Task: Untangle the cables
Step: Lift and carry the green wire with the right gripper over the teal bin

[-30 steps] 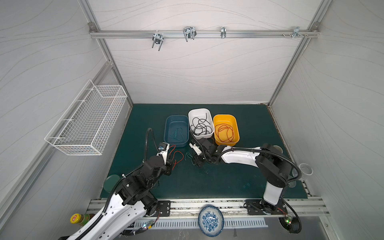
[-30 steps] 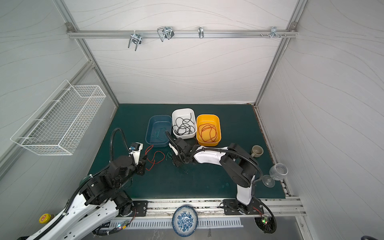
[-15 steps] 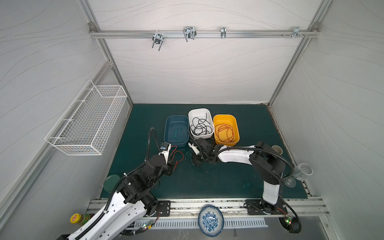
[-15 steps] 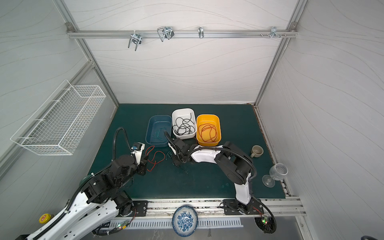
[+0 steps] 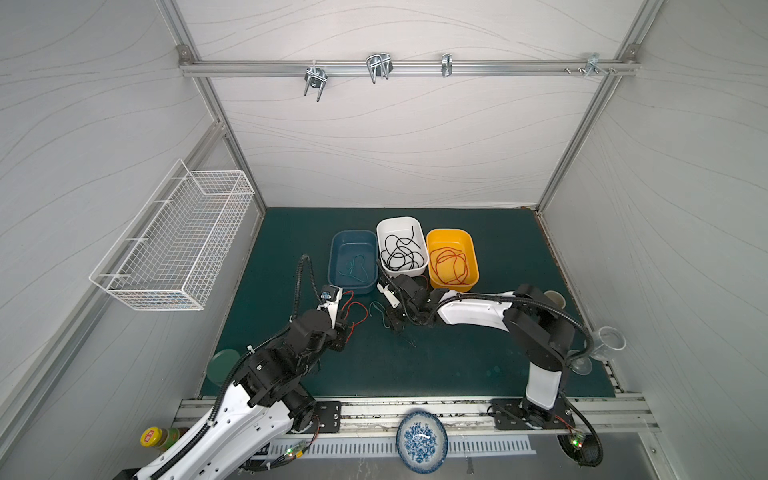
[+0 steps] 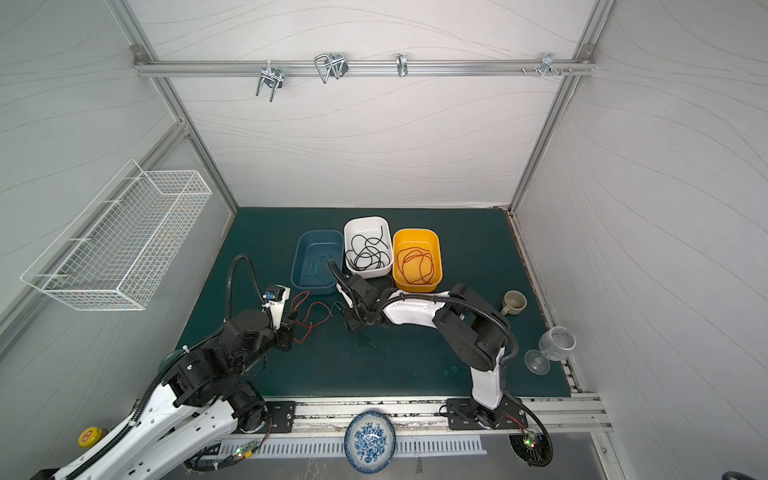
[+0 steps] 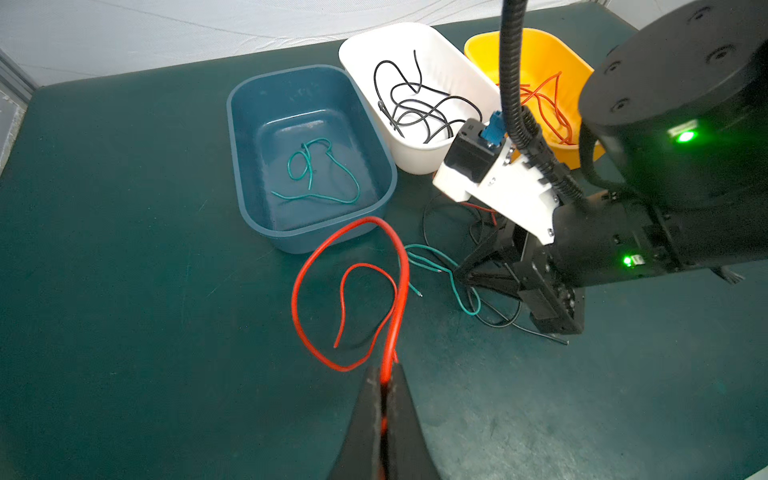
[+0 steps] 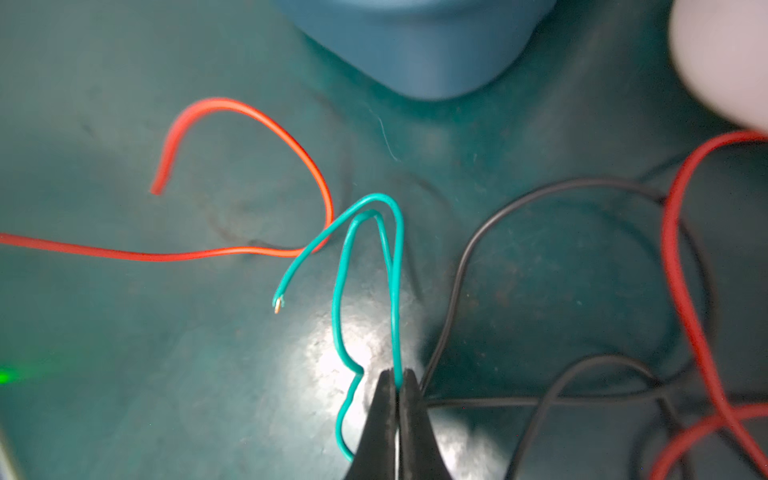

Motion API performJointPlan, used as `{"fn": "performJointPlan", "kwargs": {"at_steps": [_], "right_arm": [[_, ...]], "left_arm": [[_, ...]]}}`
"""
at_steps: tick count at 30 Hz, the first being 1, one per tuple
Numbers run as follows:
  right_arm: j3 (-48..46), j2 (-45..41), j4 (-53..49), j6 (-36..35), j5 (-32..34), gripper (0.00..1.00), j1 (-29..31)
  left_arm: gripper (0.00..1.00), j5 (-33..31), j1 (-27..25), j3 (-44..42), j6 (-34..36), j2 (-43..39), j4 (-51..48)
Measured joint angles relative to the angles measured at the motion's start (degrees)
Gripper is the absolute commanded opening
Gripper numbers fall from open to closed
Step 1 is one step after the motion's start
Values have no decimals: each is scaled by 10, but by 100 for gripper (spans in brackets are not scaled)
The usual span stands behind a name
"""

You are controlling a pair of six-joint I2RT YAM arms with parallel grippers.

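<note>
On the left of the worktop (image 7: pixel 124 291) the left pincer (image 7: pixel 384 376) is clenched on the red cable (image 7: pixel 296 299), nipping it where two runs of the wire meet. The rest of that wire curls in a loose double loop on the mat in front of the blue tub (image 7: pixel 237 137), which holds a short teal piece. Near the middle, the right pincer (image 8: pixel 397 378) is clamped on the teal-green cable (image 8: pixel 338 291) a little below its hairpin bend. That cable's bare-tipped end crosses the red one. Further right the black cable (image 8: pixel 459 270) loops across a second red strand (image 8: pixel 681 270); I cannot tell whether that strand belongs to the same red wire. Behind stand the white tub (image 7: pixel 415 37), with black wires in it, and the yellow tub (image 7: pixel 540 45), with orange-red ones. Judging by their look, the cables are very light and thin. They are limp enough to drape, yet springy enough to keep their curves. Their smooth sheaths would likely slide through narrow tips under a hard pull. A tug on one would probably drag its neighbours wherever they cross. The soundest hold seems to be close to a free end or just beside a crossing, lifting the wire clear rather than dragging it over the mat. The bare copper tip is best left alone.
</note>
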Motion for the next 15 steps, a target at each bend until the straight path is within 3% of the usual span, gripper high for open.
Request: {"fn": "performJointPlan", "kwargs": {"at_steps": [7, 15], "right_arm": [[6, -52, -17, -2, 5, 0, 0], [96, -49, -62, -8, 3, 0, 0]], "left_arm": [[0, 2, 0, 0, 0, 2, 0], [0, 4, 0, 0, 0, 5, 0]]}}
